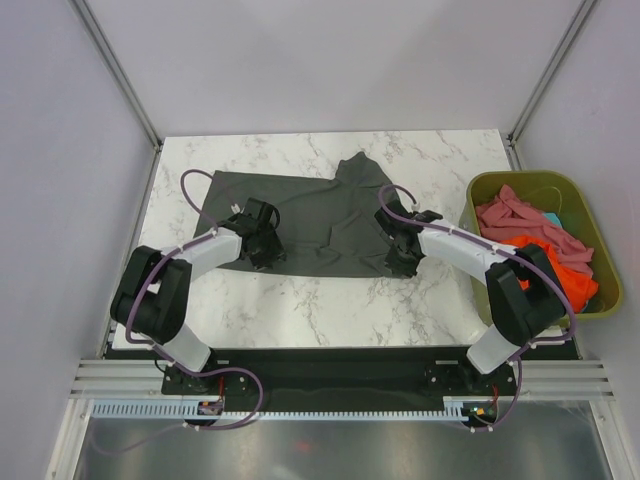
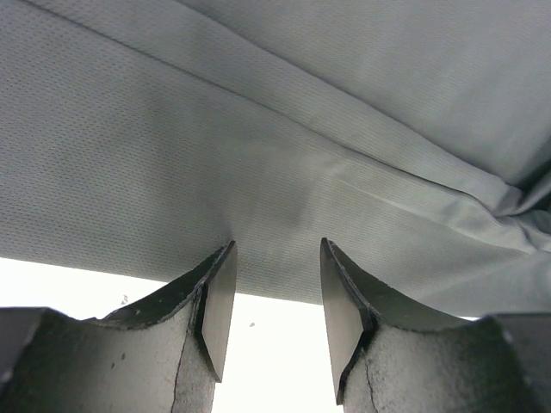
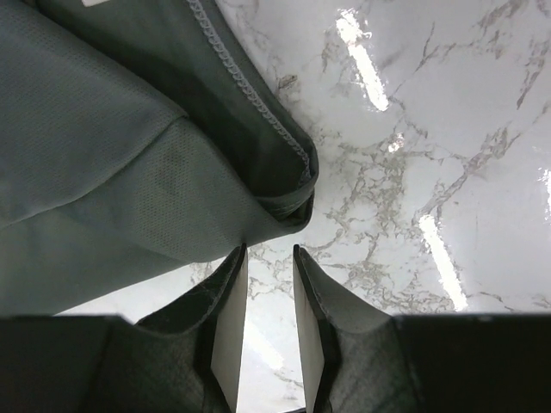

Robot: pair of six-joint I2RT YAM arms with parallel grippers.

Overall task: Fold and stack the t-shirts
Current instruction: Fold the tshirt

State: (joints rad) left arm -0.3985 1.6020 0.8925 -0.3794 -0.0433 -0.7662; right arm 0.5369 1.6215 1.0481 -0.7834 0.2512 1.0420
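Observation:
A dark charcoal grey t-shirt [image 1: 320, 215] lies partly folded on the marble table. My left gripper [image 1: 265, 250] is open at the shirt's near left edge; in the left wrist view its fingertips [image 2: 222, 267] stand at the hem of the grey cloth [image 2: 258, 129], nothing between them. My right gripper [image 1: 400, 262] is closing at the shirt's near right corner; in the right wrist view the folded corner with its stitched seam [image 3: 284, 185] lies just beyond the tips. An orange tee [image 1: 560, 265] and a pink tee [image 1: 515, 218] lie in the bin.
An olive-green plastic bin [image 1: 590, 225] stands at the table's right edge. White marble table [image 1: 330, 300] shows in front of the shirt and in the right wrist view [image 3: 430, 172]. Grey walls with metal posts enclose the back and sides.

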